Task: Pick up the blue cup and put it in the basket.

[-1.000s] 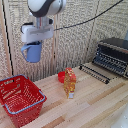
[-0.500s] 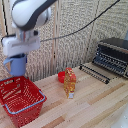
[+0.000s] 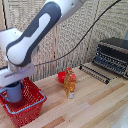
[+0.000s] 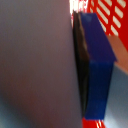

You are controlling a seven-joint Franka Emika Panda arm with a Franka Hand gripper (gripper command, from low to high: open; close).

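In the exterior view my white boxy gripper (image 3: pixel 13 86) is shut on the light-blue mug (image 3: pixel 14 93) and holds it over the red basket (image 3: pixel 30 107), at the exterior view's left. The mug's lower part hangs about level with the basket's rim. In the wrist view the mug's wall (image 4: pixel 35 60) fills most of the picture, pressed against one dark-blue finger (image 4: pixel 97 70). Red lattice of the basket (image 4: pixel 107 15) shows behind the finger. The mug's handle is hidden.
A small red cup (image 3: pixel 61 76) and an orange packet (image 3: pixel 70 83) stand in the middle of the wooden table (image 3: pixel 95 105). A black toaster oven (image 3: pixel 112 56) sits at the exterior view's right, its wire rack (image 3: pixel 95 73) pulled out in front.
The arm has swung to the exterior view's left and come down with the mug, from above the table beside the basket to low over the basket.
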